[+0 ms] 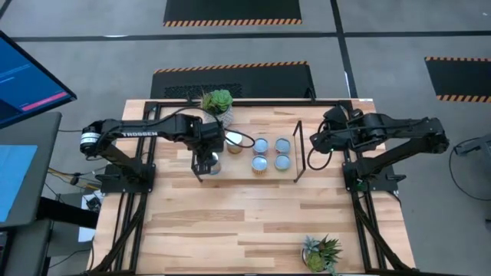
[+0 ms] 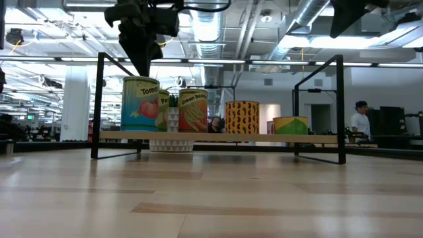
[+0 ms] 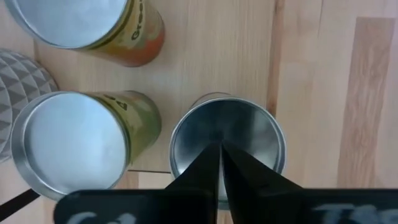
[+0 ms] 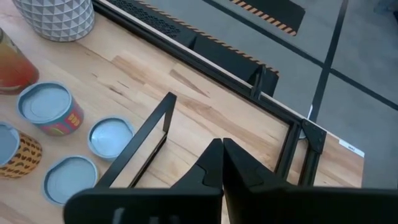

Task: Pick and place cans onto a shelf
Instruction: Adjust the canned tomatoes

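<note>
The bench (image 1: pixel 253 222) is filling the high view's foreground. At upper centre, seven cans (image 1: pixel 261 146) are standing on the shelf (image 1: pixel 249 175). The left gripper (image 1: pixel 209 153) is hovering over the leftmost can (image 3: pixel 227 140), fingers (image 3: pixel 208 177) together. The right gripper (image 1: pixel 316 139) is waiting at the shelf's right end, fingers (image 4: pixel 211 165) together.

Seven cans (image 1: pixel 260 145), one shelf (image 1: pixel 247 175), two potted plants (image 1: pixel 217 101)

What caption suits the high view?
Left gripper above a can at the shelf's left end; right gripper waits beside it.
</note>
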